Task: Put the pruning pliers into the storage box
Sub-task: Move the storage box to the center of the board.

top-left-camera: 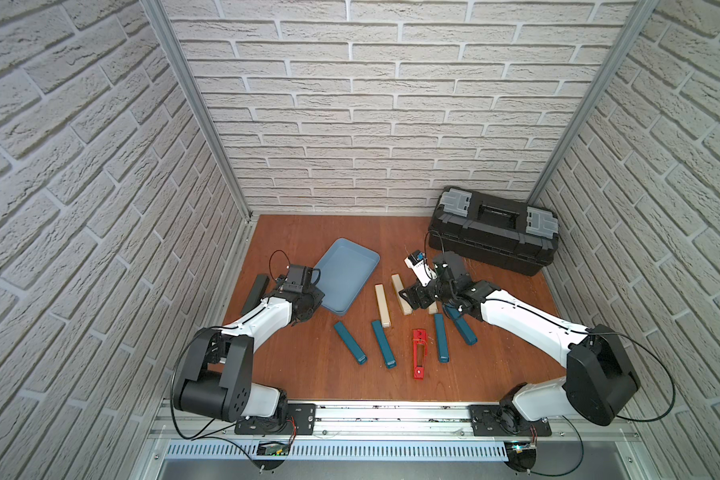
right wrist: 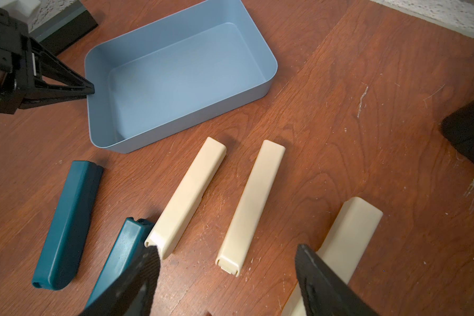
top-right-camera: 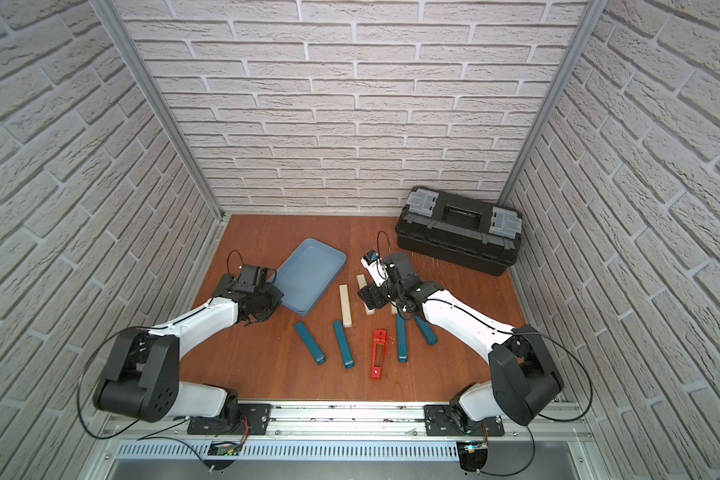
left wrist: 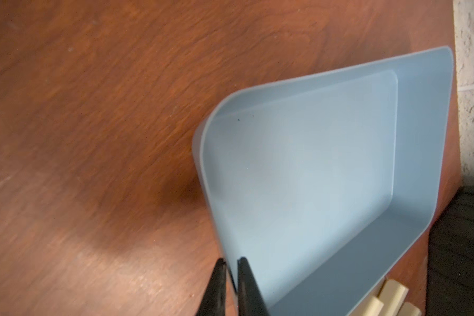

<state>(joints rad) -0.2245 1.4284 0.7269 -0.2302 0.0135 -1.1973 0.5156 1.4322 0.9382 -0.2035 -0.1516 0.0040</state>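
Left claw [left wrist: 231, 262]: clenched on the storage box [right wrist: 175, 76] wall near a corner, one finger inside, one outside.
Right claw [right wrist: 226, 250]: released, jaws wide, hovering well above the middle beige pruning pliers [right wrist: 253, 202] just beside the storage box.
Task things: the storage box is empty — every piece lies outside it on the desk [right wrist: 367, 109].
Risk, crowding: the beige neighbours [right wrist: 189, 197] lie close, so a wide jaw may land on one or knock it askew.
Risk, grip: caught near its end, the slim bar could pivot or slip.
Risk, box: a tug from the left claw may tilt it — shifting the drop spot.
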